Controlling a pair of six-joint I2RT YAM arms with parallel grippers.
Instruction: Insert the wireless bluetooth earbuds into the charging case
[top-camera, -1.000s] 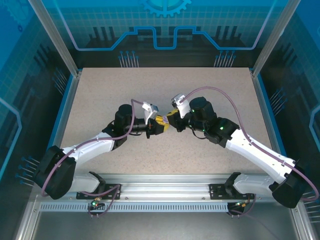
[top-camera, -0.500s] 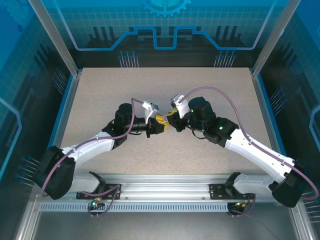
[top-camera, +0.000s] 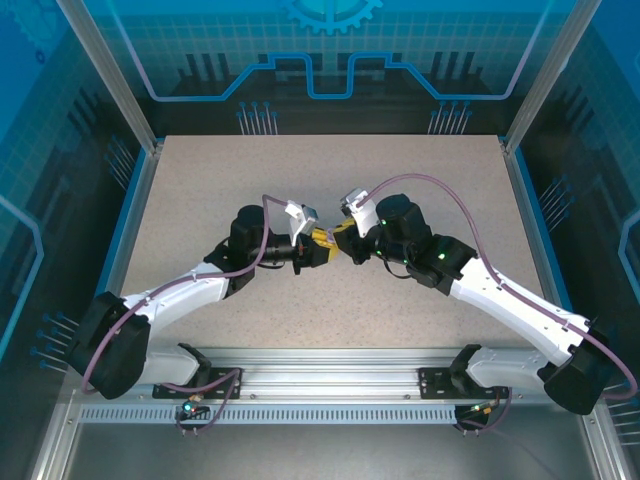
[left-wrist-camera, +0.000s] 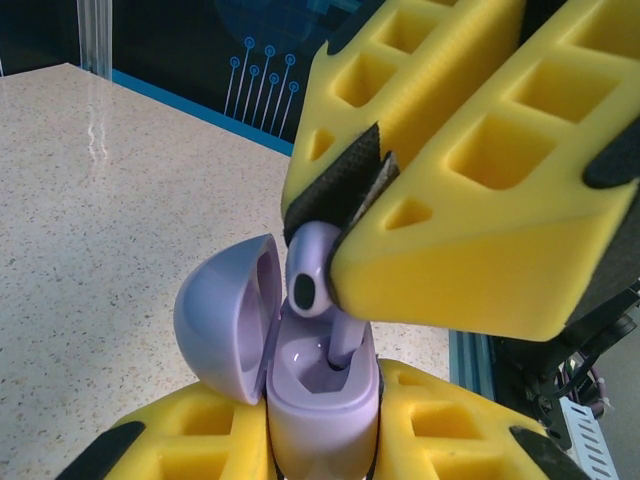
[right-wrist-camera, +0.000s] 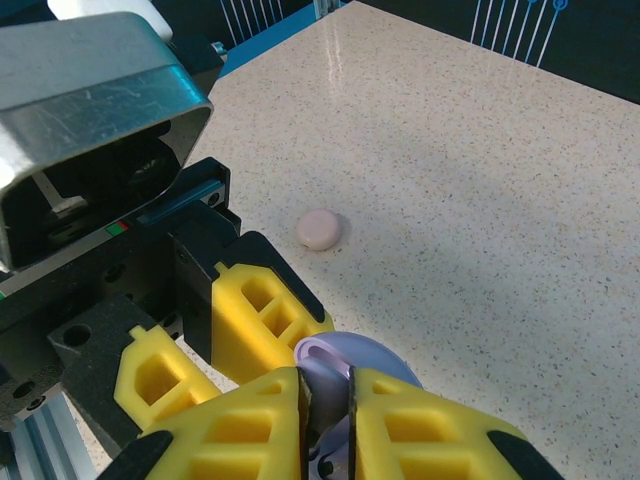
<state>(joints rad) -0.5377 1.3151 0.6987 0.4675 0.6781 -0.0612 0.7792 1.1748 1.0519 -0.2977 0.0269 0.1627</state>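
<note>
My left gripper (left-wrist-camera: 322, 425) is shut on the lilac charging case (left-wrist-camera: 320, 400), which stands upright with its lid (left-wrist-camera: 225, 315) hinged open to the left. From the upper right comes my right gripper (left-wrist-camera: 340, 215), shut on a lilac earbud (left-wrist-camera: 312, 270). The bud's stem reaches down into the case's socket. In the right wrist view the right gripper (right-wrist-camera: 330, 400) pinches that earbud (right-wrist-camera: 328, 372) above the open lid (right-wrist-camera: 390, 362), with the left gripper's yellow fingers (right-wrist-camera: 260, 310) just beside it. Seen from above, both grippers (top-camera: 330, 243) meet at mid-table.
A small round pale pink case (right-wrist-camera: 320, 230) lies closed on the speckled tabletop (right-wrist-camera: 480, 180) beyond the grippers. The left wrist's camera housing (right-wrist-camera: 90, 120) looms at the upper left. Blue-edged enclosure walls (top-camera: 135, 200) border the table.
</note>
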